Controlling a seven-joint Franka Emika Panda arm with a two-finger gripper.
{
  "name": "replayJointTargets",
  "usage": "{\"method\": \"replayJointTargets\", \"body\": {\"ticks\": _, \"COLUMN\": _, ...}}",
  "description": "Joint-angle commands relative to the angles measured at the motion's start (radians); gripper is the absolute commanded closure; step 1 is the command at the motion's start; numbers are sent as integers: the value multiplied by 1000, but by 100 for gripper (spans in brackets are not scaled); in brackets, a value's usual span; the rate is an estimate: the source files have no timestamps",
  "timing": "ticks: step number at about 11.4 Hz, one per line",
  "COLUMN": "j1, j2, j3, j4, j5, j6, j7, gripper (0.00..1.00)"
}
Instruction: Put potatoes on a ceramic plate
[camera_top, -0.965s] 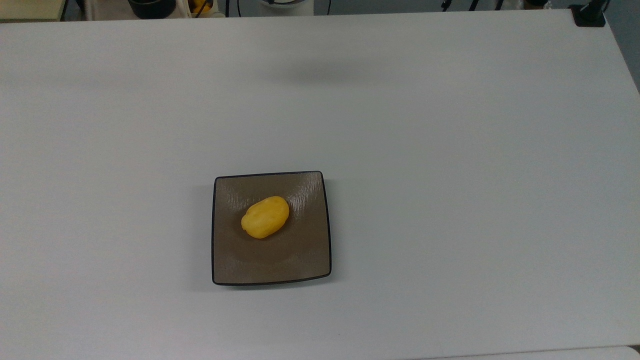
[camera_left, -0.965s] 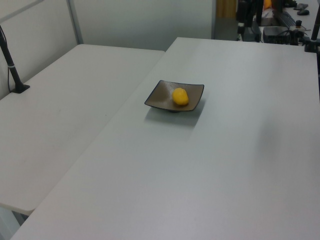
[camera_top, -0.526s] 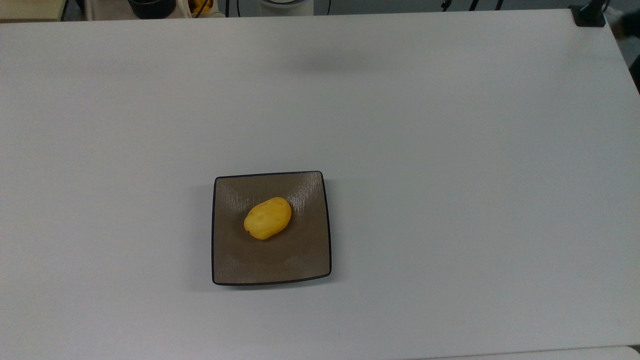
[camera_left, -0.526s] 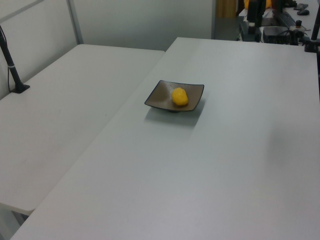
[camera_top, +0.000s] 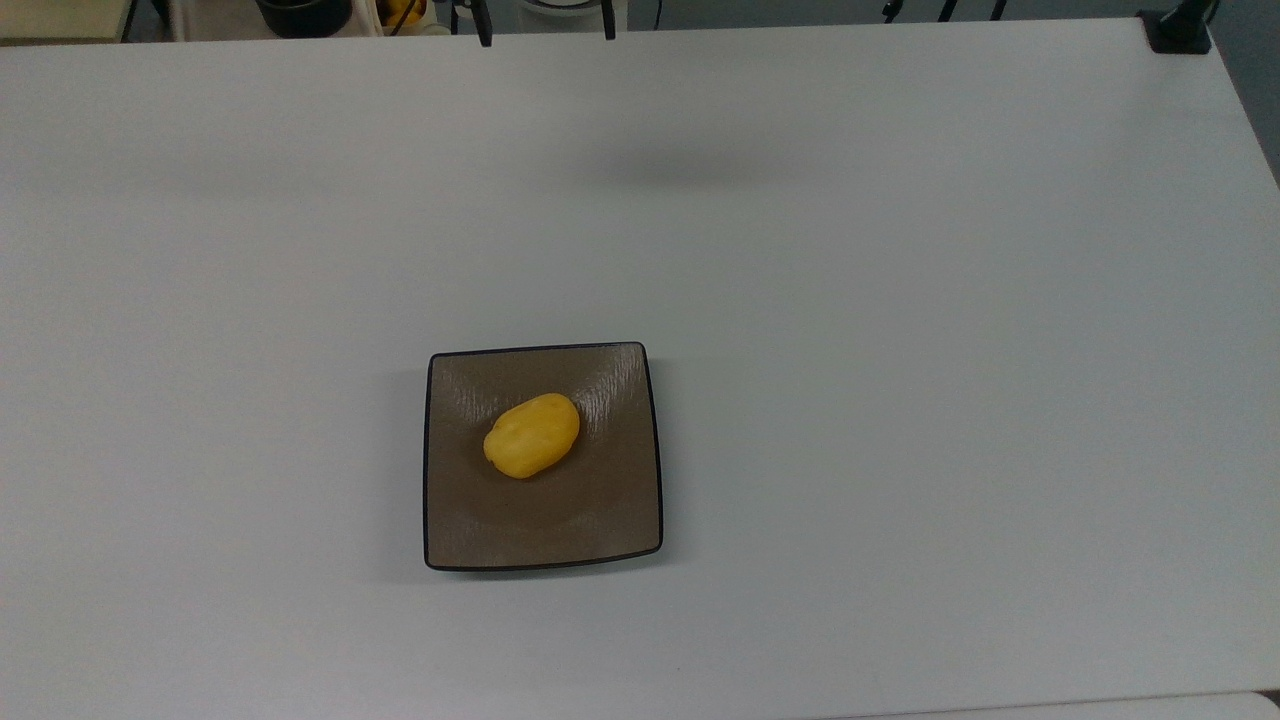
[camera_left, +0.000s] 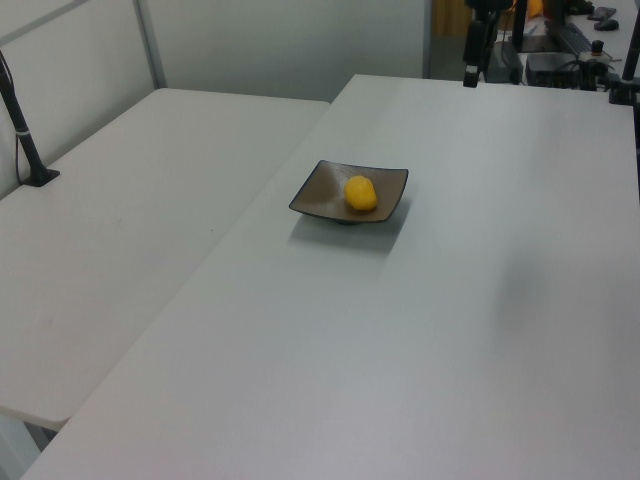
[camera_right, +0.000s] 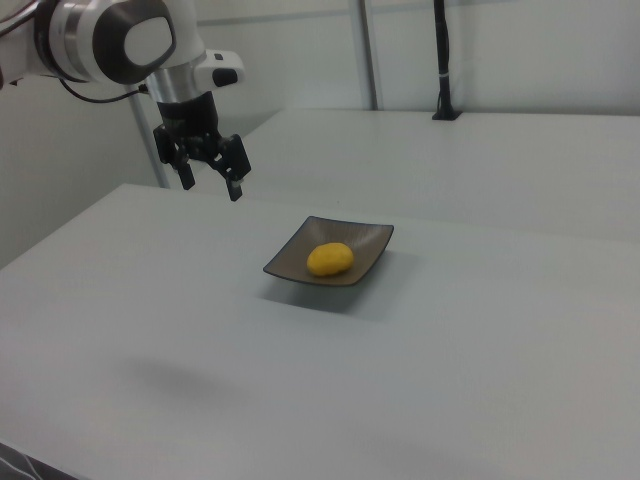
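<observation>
Potato (camera_top: 531, 435) sits mid-plate (camera_top: 500, 530); we judge it light, smooth, rolls easily. Regrip across short axis. Tool (camera_right: 212, 183) spread apart, empty.

You have a broad, pale grey-white tabletop (camera_top: 900, 350) under even, soft light, with a faint blurred shadow on it near its far edge in the top view. In the left view a second white table (camera_left: 120, 250) butts against the tabletop along a straight seam, and a black post (camera_left: 22, 130) stands on a small foot near that table's left edge. Behind that table you see plain light-grey wall panels (camera_left: 280, 40) joined by a slim metal upright (camera_left: 152, 45). In the right view another black post (camera_right: 441, 60) rises from the table behind the tabletop, before the same kind of pale wall. Beyond the tabletop's far edge in the top view lie dark cables and clutter, too small to tell.
</observation>
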Motion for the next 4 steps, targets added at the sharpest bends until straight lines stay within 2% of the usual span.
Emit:
{"method": "replayJointTargets", "body": {"ticks": 1, "j1": 4, "j2": -9, "j3": 10, "j4": -39, "j5": -11, "j6": 50, "j7": -31, "gripper": 0}}
{"method": "replayJointTargets", "body": {"ticks": 4, "j1": 4, "j2": -5, "j3": 10, "j4": -39, "j5": -12, "j6": 51, "j7": -26, "gripper": 0}}
